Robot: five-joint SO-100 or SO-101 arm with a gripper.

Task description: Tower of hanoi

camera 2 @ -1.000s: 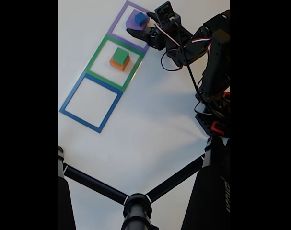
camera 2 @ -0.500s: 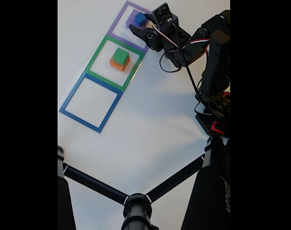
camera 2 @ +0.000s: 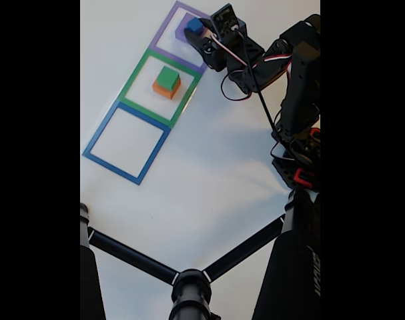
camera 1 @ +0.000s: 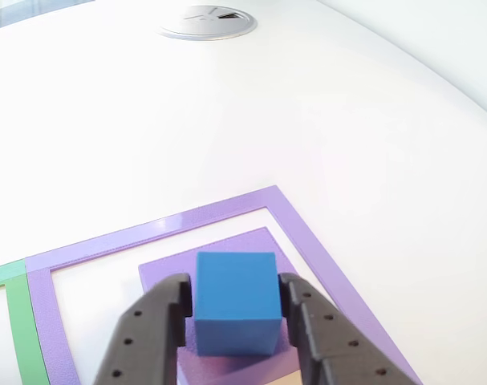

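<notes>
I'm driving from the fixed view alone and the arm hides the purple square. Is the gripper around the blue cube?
Observer: Yes. In the other view the gripper has a finger on each side of the blue cube.
Operator: Touching it?
Observer: Both fingers sit right against its sides; I cannot tell how firmly.
Operator: What is under the cube?
Observer: The flat purple block, lying inside the purple outline.
</notes>
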